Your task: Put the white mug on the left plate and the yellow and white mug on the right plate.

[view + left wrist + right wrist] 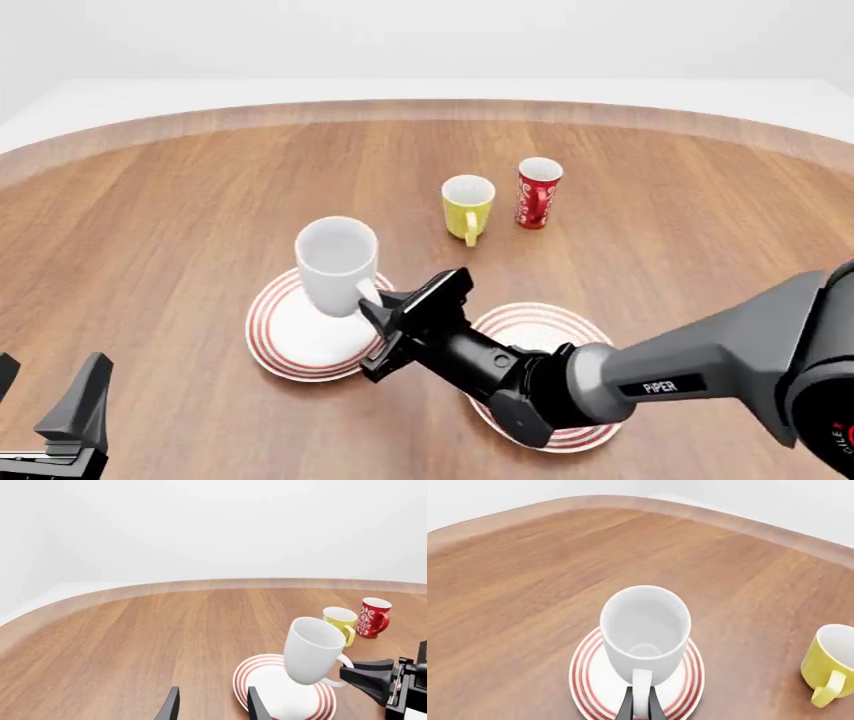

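White mug (335,265) stands upright over the left plate (284,340), its handle pinched between the closed fingers of the right gripper (378,306); whether its base touches cannot be told. Beyond it the yellow and white mug (467,205) waits on the table beside a red cup (538,192), the right plate (578,436) bare. Left gripper (47,393) hangs open, idle. A handle-only grip could let the mug swing or tip on release.
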